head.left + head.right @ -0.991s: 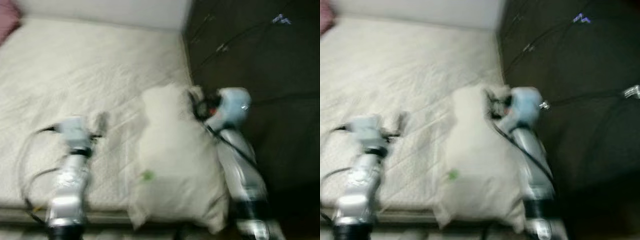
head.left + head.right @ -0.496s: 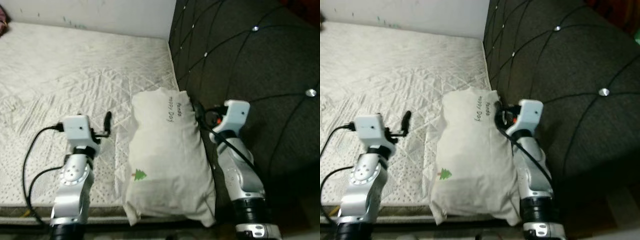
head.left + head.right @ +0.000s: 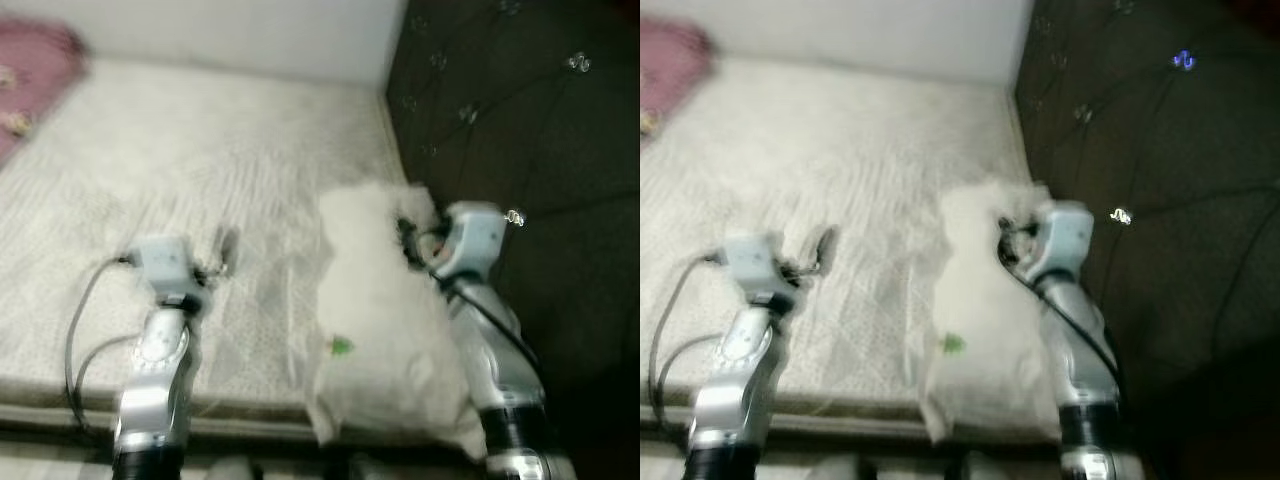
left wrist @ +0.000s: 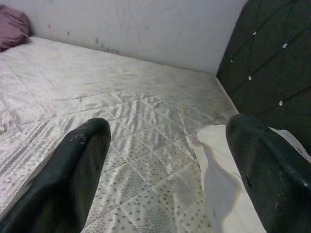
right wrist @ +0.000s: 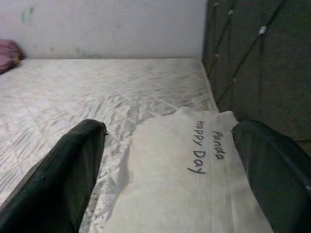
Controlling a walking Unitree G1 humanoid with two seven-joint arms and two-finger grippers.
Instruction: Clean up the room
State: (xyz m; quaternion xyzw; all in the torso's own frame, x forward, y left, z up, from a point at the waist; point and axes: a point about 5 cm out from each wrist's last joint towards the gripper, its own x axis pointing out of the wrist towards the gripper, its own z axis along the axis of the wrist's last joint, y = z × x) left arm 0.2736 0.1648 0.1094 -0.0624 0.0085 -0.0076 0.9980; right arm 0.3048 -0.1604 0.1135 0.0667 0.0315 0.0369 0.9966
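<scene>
A white pillow point(image 3: 385, 330) with a small green tree and the words "Panda Happy Day" point(image 5: 206, 153) lies lengthwise on the bed's right edge, against the dark headboard point(image 3: 520, 130). My right gripper point(image 5: 169, 128) is open. It hovers at the pillow's far end point(image 3: 412, 238), fingers spread wide, clamping nothing. My left gripper point(image 4: 167, 126) is also open, over the bare quilted mattress point(image 3: 200, 160) a little left of the pillow point(image 4: 228, 184). Both eye views are blurred.
A pink cloth or cushion point(image 3: 35, 75) lies at the bed's far left corner point(image 4: 12, 31). A white wall point(image 3: 230, 35) runs behind the bed. The tufted headboard with shiny studs closes the right side. The mattress's front edge point(image 3: 240, 425) is just below my arms.
The whole picture has shifted and blurred, so the camera moved: bed and pillow sit further right, and the pink item has come into view. Both grippers have moved left relative to the pillow.
</scene>
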